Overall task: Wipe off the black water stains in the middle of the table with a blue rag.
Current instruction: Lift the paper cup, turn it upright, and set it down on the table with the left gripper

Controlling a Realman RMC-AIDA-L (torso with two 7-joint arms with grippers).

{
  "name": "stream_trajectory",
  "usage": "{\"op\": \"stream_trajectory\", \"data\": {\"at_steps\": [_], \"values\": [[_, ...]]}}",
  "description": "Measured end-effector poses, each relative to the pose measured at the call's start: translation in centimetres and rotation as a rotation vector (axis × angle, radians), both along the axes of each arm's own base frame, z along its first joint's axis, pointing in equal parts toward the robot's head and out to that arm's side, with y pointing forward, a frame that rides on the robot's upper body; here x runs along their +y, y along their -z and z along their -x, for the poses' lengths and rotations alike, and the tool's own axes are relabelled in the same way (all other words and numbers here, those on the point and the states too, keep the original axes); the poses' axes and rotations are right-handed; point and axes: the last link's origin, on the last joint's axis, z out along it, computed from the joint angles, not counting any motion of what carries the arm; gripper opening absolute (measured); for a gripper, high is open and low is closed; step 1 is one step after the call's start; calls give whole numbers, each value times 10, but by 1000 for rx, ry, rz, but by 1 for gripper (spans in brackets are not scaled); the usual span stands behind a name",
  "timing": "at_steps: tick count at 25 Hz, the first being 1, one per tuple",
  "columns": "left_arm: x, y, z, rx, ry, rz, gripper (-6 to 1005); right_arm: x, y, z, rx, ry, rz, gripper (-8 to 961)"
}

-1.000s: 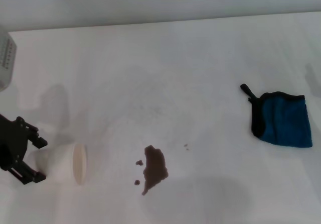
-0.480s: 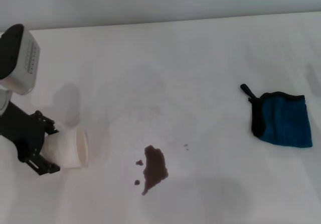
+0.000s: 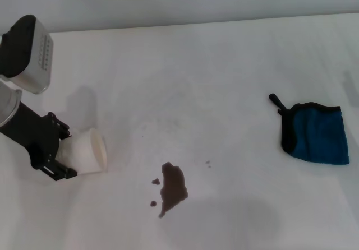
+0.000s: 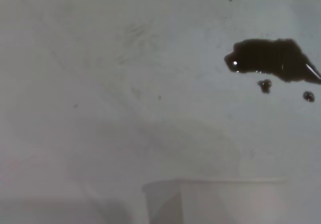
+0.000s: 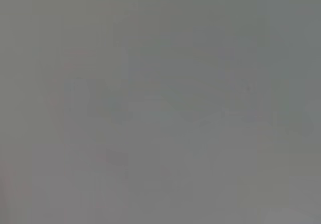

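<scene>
The black water stains (image 3: 173,187) lie on the white table (image 3: 202,76) near its front middle, with a few tiny droplets beside them. They also show in the left wrist view (image 4: 273,59). The blue rag (image 3: 317,133) with black trim and a short loop lies flat at the right, untouched. My left gripper (image 3: 64,152) is at the left, closing on a white paper cup (image 3: 90,151) lying on its side, mouth facing the stains. The cup's rim shows in the left wrist view (image 4: 225,201). My right gripper is out of view.
The left arm's grey and black wrist housing (image 3: 28,54) hangs over the far left of the table. The table's far edge (image 3: 185,21) runs along the back. The right wrist view shows only plain grey.
My left gripper has moved farther from the front edge and to the right with the white cup in it, and more of the arm has come into view. The stains and rag have not moved.
</scene>
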Motion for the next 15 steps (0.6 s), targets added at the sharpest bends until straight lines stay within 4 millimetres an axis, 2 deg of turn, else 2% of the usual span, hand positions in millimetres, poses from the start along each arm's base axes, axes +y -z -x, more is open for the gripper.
{"op": "stream_trajectory", "data": {"at_steps": [6, 11, 15], "values": [[1, 3, -11, -96, -16, -15, 745, 1, -1, 0, -4, -3, -1, 671], [1, -5, -22, -298, -51, -98, 689, 1, -1, 0, -7, -3, -2, 670], [-5, -4, -15, -486, -74, -190, 659, 2, -2, 0, -13, -4, -3, 669]]}}
